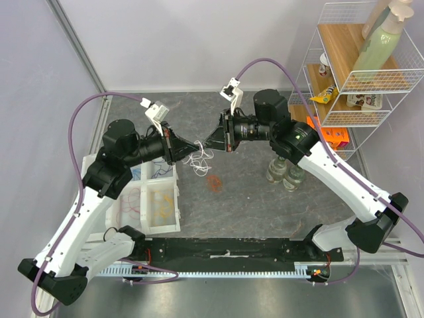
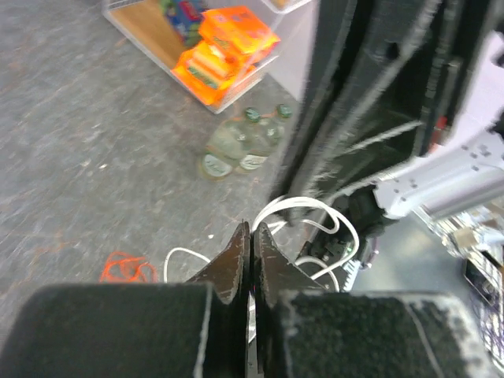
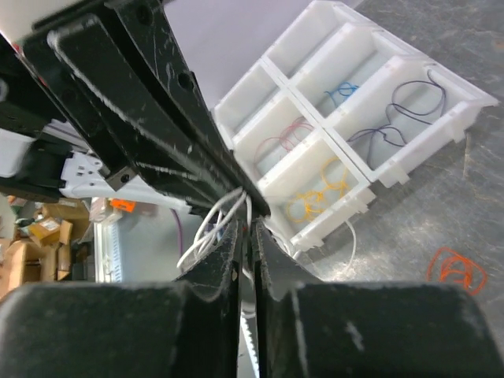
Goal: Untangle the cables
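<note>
My two grippers meet tip to tip above the table's middle. My left gripper point(image 1: 192, 146) point(image 2: 251, 230) is shut on a bunch of white cables point(image 1: 199, 161) point(image 2: 309, 211). My right gripper point(image 1: 205, 142) point(image 3: 250, 223) is also shut on the white cables point(image 3: 211, 224), whose loops hang between and below the tips. A red-orange cable point(image 1: 214, 182) point(image 2: 126, 268) point(image 3: 455, 268) lies loose on the table below. A white compartment tray point(image 1: 177, 199) point(image 3: 315, 24) holds yellow cables point(image 3: 319, 189), red cables point(image 3: 287, 134), a blue cable point(image 3: 342, 90) and dark cables point(image 3: 402, 118) in separate compartments.
Clear bottles point(image 1: 283, 171) point(image 2: 236, 150) stand on the table under my right arm. A white wire shelf point(image 1: 358, 79) at the back right holds orange packets point(image 2: 228, 47) and a green bottle point(image 1: 376, 46). A black rail point(image 1: 225, 250) runs along the near edge.
</note>
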Controlling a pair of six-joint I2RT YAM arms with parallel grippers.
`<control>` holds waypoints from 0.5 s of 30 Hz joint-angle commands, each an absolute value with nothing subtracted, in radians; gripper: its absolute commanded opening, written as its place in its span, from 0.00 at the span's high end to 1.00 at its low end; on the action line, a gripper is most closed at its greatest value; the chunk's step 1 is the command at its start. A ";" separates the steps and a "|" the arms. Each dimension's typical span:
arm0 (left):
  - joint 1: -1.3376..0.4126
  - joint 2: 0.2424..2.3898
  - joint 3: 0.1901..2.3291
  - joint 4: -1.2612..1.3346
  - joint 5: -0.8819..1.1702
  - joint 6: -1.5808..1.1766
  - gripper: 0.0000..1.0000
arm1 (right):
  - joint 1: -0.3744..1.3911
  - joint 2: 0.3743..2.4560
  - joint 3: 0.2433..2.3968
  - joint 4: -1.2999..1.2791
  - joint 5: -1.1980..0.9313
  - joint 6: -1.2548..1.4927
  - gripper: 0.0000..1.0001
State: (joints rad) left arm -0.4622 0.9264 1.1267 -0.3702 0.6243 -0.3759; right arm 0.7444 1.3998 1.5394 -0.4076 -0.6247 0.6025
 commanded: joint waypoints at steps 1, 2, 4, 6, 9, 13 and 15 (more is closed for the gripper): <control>-0.456 0.901 1.155 -0.472 0.393 -0.348 0.98 | 0.749 1.388 1.604 -0.524 -0.465 0.549 0.73; -0.456 0.894 1.158 -0.489 0.340 -0.356 0.98 | 0.749 1.394 1.623 -0.579 -0.399 0.528 0.63; -0.457 0.881 1.169 -0.540 0.237 -0.368 0.98 | 0.747 1.399 1.663 -0.668 -0.251 0.506 0.45; -0.457 0.876 1.180 -0.593 0.134 -0.385 0.98 | 0.744 1.388 1.684 -0.727 -0.088 0.518 0.26; -0.456 0.890 1.210 -0.722 -0.109 -0.437 0.98 | 0.698 1.364 1.672 -0.746 -0.006 0.549 0.14; -0.448 0.911 1.247 -0.908 -0.476 -0.527 0.98 | 0.646 1.365 1.625 -0.752 -0.083 0.558 0.15; -0.437 0.923 1.253 -0.945 -0.581 -0.540 0.98 | 0.646 1.365 1.602 -0.755 -0.107 0.561 0.16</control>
State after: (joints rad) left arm -0.4549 0.9058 1.2022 -0.7849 -0.1955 -0.4541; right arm 0.6544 1.3872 1.6344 -0.7219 -0.1146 0.5499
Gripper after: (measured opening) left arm 0.030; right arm 0.849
